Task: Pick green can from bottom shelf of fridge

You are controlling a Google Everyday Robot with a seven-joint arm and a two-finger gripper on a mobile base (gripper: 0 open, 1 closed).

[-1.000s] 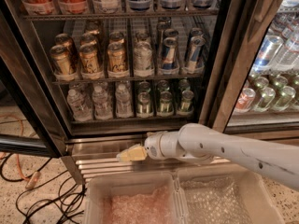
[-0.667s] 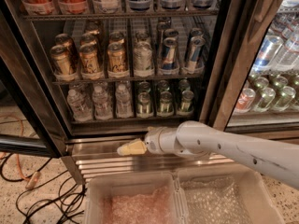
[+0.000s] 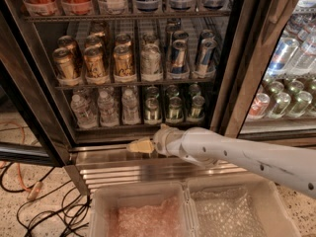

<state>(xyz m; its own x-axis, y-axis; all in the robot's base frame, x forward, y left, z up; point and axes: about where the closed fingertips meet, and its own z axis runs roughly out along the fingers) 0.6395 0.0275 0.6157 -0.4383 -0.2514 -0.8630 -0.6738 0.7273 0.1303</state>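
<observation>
The fridge point(image 3: 240, 58) stands open in front of me. Several short green cans sit in rows on the right half of the bottom shelf point(image 3: 118, 129); the front ones are at left point(image 3: 152, 110), middle point(image 3: 174, 108) and right point(image 3: 196, 106). My gripper point(image 3: 141, 145) is at the end of the white arm point(image 3: 237, 154), which reaches in from the right. It hovers just below and in front of the shelf's front edge, over the ribbed steel base grille point(image 3: 148, 169). It is below the left green can, apart from it, and holds nothing that I can see.
Clear water bottles point(image 3: 104, 108) fill the shelf's left half. Gold-brown cans point(image 3: 94, 60) and tall blue-silver cans point(image 3: 178, 56) stand one rack up. Two clear plastic bins point(image 3: 143, 214) sit below the grille. Cables point(image 3: 34, 201) lie on the floor at left. A second cooler point(image 3: 286, 98) is at right.
The gripper has moved forward toward the bottom shelf's front edge. The cans have not moved.
</observation>
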